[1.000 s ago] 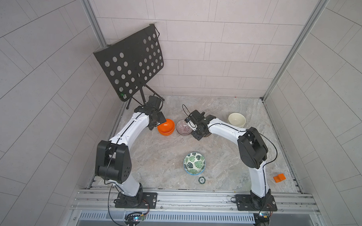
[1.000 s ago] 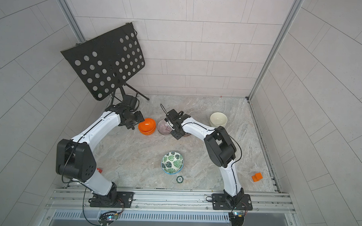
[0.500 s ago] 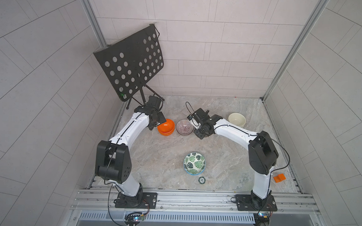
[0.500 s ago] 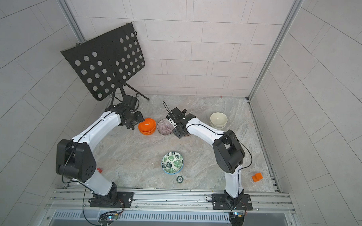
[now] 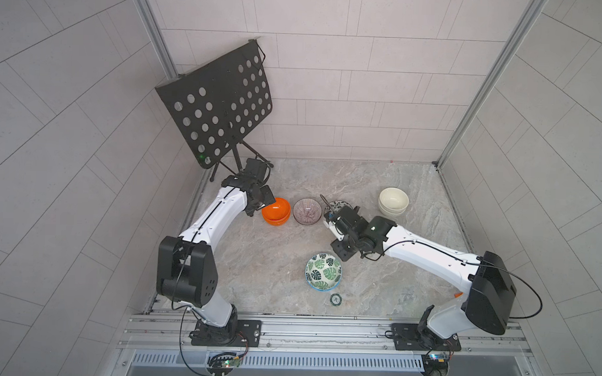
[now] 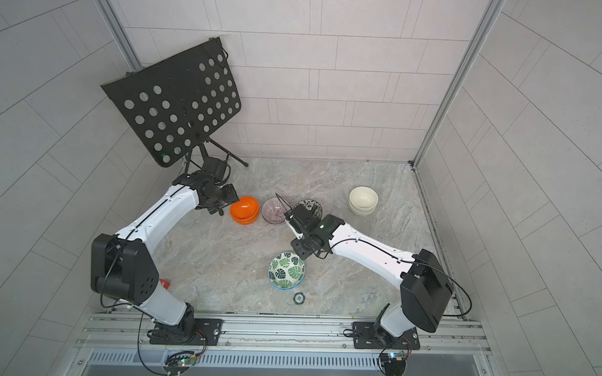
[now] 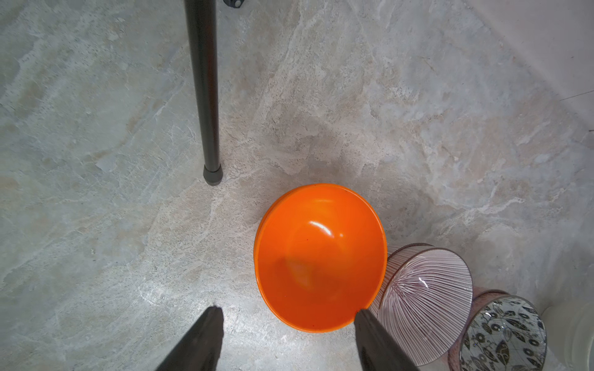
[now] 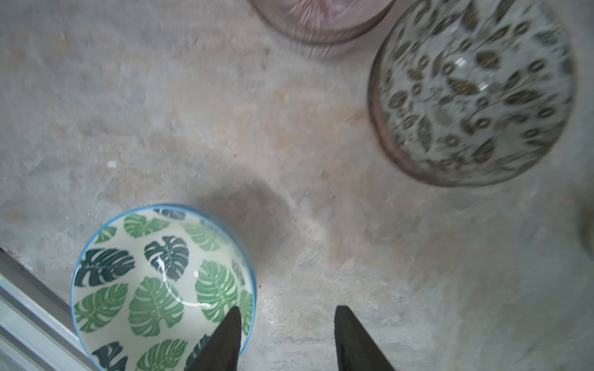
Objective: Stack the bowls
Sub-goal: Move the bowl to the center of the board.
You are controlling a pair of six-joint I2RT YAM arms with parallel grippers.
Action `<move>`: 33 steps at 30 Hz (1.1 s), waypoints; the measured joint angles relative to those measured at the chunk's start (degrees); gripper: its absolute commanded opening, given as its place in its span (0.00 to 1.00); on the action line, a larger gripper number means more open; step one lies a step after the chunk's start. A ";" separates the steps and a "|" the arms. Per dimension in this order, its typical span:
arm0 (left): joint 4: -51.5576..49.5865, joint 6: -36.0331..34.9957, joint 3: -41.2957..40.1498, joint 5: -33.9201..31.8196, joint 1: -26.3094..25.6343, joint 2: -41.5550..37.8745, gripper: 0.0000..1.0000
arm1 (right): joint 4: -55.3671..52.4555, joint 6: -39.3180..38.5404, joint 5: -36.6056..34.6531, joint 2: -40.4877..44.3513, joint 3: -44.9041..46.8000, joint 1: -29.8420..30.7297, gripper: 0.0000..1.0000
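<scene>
The grey, marble-veined stone counter (image 5: 280, 243) carries everything. A black perforated metal music stand (image 5: 219, 110) rises behind the left tool (image 7: 287, 311), with one of its tube legs planted on the counter ahead of that tool's fingers. The left tool is released, its jaws spread wide and gripping nothing. One fingertip is over bare counter and the other sits at the rim of the nested pair of glossy plain orange bowls (image 7: 321, 257), though contact cannot be made out. Just past that fingertip stands the purple radial-striped bowl (image 7: 424, 295), close against the orange pair, and beyond it the black-and-white leaf-print bowl (image 7: 503, 337). The right tool (image 8: 288, 307) is likewise released, with bare counter showing between its parted jaws, and it hovers in the gap among three bowls. The green leaf-print bowl (image 8: 154, 282), blue at the rim, lies beside one of its fingers, whose tip overlaps that rim in the wrist view. The black-and-white leaf-print bowl and the striped one lie ahead of it, both blurred. The stacked pair of cream-white bowls (image 5: 393, 200) stands well apart from the right tool, off to the side opposite the green bowl. A tiny flat green-rimmed disc (image 5: 335, 299) lies near the green bowl, on its far side from the right tool.
</scene>
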State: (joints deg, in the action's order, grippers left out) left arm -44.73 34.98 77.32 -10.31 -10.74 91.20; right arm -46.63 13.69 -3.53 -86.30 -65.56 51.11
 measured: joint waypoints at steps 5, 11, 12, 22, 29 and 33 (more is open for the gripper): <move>0.11 0.00 0.00 0.48 -0.28 0.00 0.67 | 2.47 5.51 1.18 1.31 5.05 1.27 0.51; 0.13 0.00 0.00 0.94 -0.55 0.00 0.67 | 5.60 8.26 1.51 1.31 5.75 1.09 0.51; 0.15 0.00 0.00 0.98 -0.55 0.00 0.67 | 6.27 8.59 1.68 0.98 5.75 1.09 0.51; 0.33 0.00 0.00 1.07 -0.59 -0.15 0.67 | 10.40 10.01 3.48 -4.04 5.84 1.09 0.51; 0.33 0.00 0.00 1.07 -0.59 -1.31 0.67 | 12.96 10.82 5.38 -5.66 7.76 0.85 0.48; 0.33 0.00 0.00 1.07 -0.59 -1.51 0.67 | 14.12 10.99 7.15 -6.03 9.01 0.63 0.45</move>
State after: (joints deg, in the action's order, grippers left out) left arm -44.40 34.98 77.32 -9.23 -11.33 89.69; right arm -32.51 24.69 3.62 -92.33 -56.55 51.75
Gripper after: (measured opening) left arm 0.668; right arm 0.470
